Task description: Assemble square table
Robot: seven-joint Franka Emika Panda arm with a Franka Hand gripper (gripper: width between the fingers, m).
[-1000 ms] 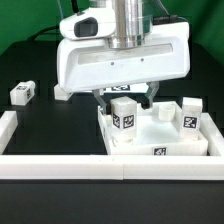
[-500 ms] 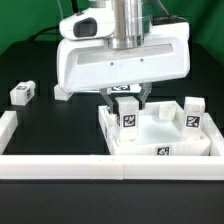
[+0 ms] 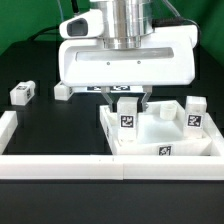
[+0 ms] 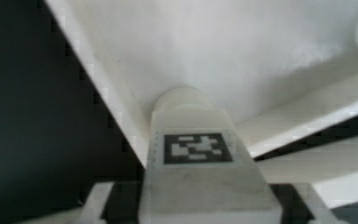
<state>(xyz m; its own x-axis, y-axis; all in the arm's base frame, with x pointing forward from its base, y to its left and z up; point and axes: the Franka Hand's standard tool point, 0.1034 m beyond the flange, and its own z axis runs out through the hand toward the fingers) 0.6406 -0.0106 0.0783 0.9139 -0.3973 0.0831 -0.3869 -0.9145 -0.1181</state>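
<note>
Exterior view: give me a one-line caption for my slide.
Robot gripper clamps an upright short white tagged plastic leg at a corner of the white square tray-like tabletop.

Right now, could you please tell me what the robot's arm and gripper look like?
The gripper has a wide, white, box-shaped body with rounded edges, fixed under a shiny silver cylinder at the wrist. Two short dark fingers stick out from its underside. A rounded white camera housing sits beside the cylinder, on the exterior view's left.
</note>
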